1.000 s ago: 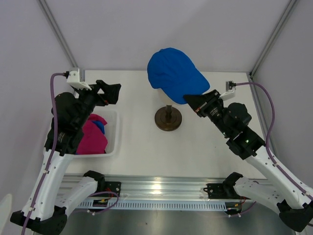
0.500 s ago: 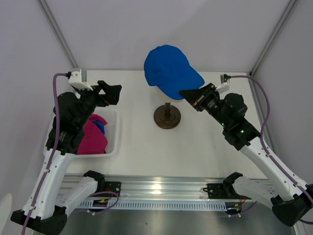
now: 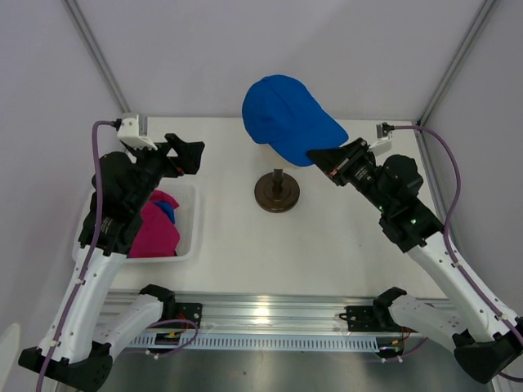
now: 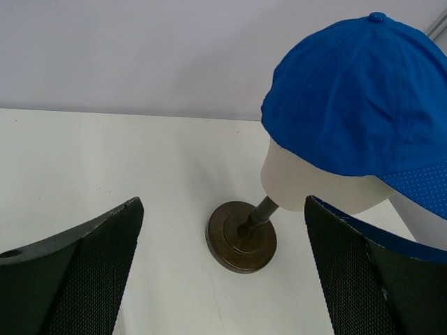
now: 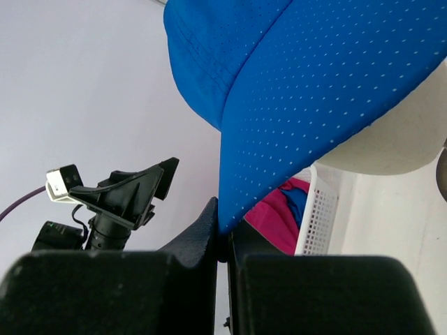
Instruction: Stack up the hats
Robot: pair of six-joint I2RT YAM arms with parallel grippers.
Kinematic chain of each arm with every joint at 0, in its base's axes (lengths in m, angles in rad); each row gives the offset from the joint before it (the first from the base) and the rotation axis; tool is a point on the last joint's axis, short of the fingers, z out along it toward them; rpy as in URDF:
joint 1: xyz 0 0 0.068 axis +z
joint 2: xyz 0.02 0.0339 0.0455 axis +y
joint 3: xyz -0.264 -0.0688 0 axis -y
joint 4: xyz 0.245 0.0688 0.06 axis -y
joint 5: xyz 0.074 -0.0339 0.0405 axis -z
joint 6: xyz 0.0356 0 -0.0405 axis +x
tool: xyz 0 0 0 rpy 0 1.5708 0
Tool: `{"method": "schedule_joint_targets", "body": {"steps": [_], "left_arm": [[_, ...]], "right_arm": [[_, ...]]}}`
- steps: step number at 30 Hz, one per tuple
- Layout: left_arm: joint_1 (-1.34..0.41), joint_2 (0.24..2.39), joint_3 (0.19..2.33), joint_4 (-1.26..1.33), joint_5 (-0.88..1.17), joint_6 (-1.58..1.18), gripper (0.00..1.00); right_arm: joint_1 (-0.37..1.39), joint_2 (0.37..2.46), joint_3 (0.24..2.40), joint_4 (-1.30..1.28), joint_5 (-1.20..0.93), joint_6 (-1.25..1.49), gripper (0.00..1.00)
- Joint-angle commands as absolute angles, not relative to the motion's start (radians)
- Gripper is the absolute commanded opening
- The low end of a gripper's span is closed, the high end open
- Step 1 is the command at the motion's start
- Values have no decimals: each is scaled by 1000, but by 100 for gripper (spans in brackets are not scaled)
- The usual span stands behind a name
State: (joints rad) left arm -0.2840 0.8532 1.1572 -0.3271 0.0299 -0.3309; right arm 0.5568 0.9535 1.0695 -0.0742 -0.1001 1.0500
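Right wrist: right gripper (image 5: 223, 234) has its two black fingers pinched almost fully together on the brim edge of one bright blue fabric baseball cap (image 5: 314, 84). The brim underside is curved, with fine perforated dots. The cap covers the top of one smooth cream mannequin head (image 5: 391, 146), brim pointing toward the right arm.

Left gripper (image 4: 223, 202) has its jaws spread as wide as they go, with nothing between them. The finger (image 4: 91, 265) pads are black and cross-hatched. It hovers just past the far end of one white plastic basket (image 3: 189, 237).

Count: two arms, one cap on the head, one head, one dark round stand (image 4: 241, 244), one basket. The basket holds soft magenta pink fabric (image 3: 155, 233) plus a blue fabric patch (image 3: 166, 210); can't tell how many caps that makes.

View differences:
- Top external: cap (image 3: 286, 114) hides most of the head. The stem and disc base (image 3: 276, 193) show on the white table (image 3: 327, 245), along with the right gripper (image 3: 320, 157) at the brim and the left gripper (image 3: 189, 155).
- Left wrist: shows the head (image 4: 314, 188) under the cap (image 4: 349, 91), the thin neck stem and the crown button.
- Right wrist: only view of the basket's (image 5: 318, 209) perforated wall; also shows the brim underside.
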Motion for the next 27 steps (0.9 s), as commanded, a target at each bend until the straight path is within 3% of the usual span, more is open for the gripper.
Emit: {"method": "schedule_joint_targets", "body": {"steps": [1, 11, 20, 27], "left_arm": [[-290, 856, 1154, -302, 40, -327, 100], [-290, 844, 1146, -314, 23, -319, 99], [-290, 848, 1138, -308, 29, -327, 100], [-290, 847, 1134, -304, 32, -327, 100]], "right_arm": [[514, 979, 1085, -83, -155, 1060, 0], [509, 985, 979, 45, -170, 1150, 0], [497, 962, 1066, -107, -137, 1108, 0], [494, 1061, 1195, -176, -189, 1100, 0]]}}
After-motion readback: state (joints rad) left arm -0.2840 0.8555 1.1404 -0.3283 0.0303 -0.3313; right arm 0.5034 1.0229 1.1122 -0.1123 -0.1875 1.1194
